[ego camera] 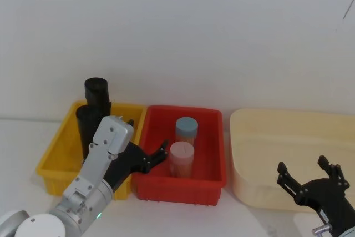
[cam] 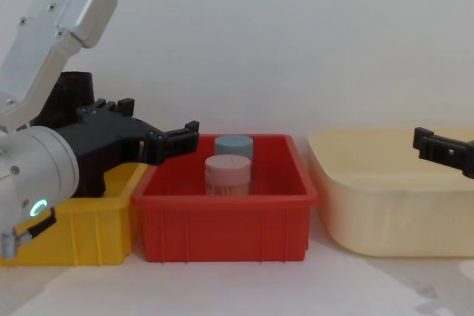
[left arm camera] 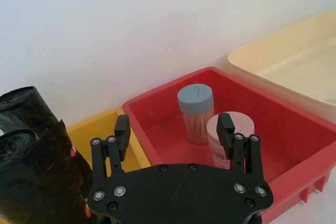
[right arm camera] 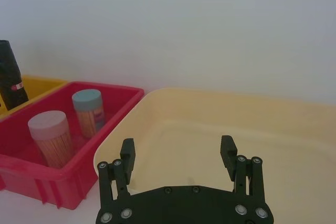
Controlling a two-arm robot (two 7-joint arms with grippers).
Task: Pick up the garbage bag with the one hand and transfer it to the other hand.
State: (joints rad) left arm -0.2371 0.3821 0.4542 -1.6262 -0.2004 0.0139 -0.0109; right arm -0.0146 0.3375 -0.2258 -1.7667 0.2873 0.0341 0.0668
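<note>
Progress nil: left gripper (ego camera: 147,135) open and empty, garbage bag (ego camera: 87,126) just left of it in yellow bin (ego camera: 54,149). Right gripper (ego camera: 302,165) open. Grasp and handover both still to do.

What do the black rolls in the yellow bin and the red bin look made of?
Black rolls: probably thin plastic film, glossy, with wrinkles and creases all over. Red bin: seemingly rigid moulded plastic, with smooth, slightly shiny walls and ribs under its rim.

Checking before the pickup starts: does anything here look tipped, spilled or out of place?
Nothing stands out. The black rolls stand in the yellow bin, both jars upright in the red bin; left pincer and right pincer hover open.
</note>
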